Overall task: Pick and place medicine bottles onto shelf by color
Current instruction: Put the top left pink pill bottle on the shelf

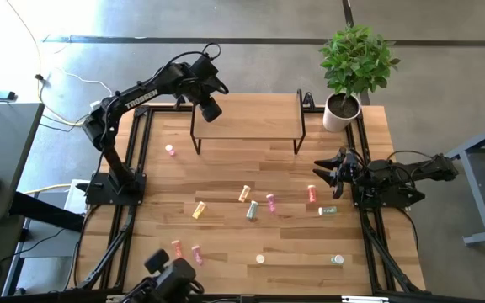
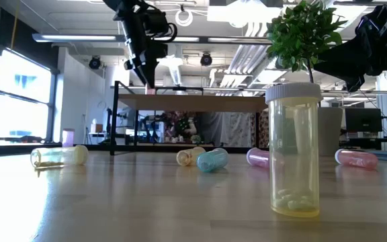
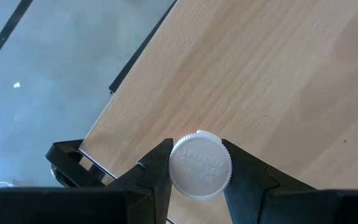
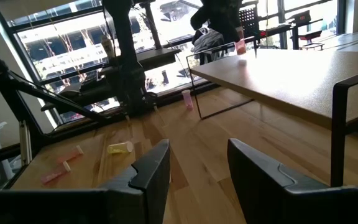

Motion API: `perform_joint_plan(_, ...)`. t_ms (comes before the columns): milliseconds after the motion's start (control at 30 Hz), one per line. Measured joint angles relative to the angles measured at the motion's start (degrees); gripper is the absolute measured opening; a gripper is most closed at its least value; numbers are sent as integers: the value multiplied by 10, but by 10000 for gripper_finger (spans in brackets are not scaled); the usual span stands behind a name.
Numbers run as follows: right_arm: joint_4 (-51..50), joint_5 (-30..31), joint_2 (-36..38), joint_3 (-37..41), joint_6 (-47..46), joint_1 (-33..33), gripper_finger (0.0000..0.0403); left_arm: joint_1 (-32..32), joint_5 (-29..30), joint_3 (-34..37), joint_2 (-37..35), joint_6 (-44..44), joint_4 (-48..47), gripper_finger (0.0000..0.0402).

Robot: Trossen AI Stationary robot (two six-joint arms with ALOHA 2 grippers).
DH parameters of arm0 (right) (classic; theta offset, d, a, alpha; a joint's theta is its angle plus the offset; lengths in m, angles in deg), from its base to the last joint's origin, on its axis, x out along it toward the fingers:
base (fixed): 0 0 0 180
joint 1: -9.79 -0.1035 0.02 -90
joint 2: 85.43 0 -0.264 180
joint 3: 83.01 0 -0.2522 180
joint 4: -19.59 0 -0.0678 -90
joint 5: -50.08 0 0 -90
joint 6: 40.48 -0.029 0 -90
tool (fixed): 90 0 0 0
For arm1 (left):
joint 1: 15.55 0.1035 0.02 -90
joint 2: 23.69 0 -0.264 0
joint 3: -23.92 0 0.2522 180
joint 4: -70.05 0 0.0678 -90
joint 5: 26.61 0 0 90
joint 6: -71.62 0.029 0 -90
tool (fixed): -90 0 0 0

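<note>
Between the left hand's (image 3: pixel 199 180) fingers we see only the bottle's (image 3: pixel 199 165) white cap; its body is hidden beneath. We cannot read the cap's lettering. The right hand's (image 4: pixel 199 163) fingers are part open with nothing between them.

we see a robotics lab set in an open, industrial-style office space. two dark robot arms are bolted to a black frame around a wooden table (image 1: pixel 259 244), which stands on a polished grey concrete floor (image 1: pixel 251 21) with loose cables trailing across it. level across the table, the room behind shows exposed ceiling pipes and ducts (image 2: pixel 247 33), large windows (image 2: pixel 19 94), and desks with monitors (image 2: pixel 363 121) (the far details are small and hazy). a potted plant (image 1: pixel 356 63) sits at one table corner.
</note>
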Motion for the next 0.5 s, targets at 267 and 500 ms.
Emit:
perform_joint_plan(267,0,0,0,0,0,0,151,5,6,0,1,9,4,108)
perform_joint_plan(500,0,0,0,0,0,0,151,4,1,-2,19,0,8,108)
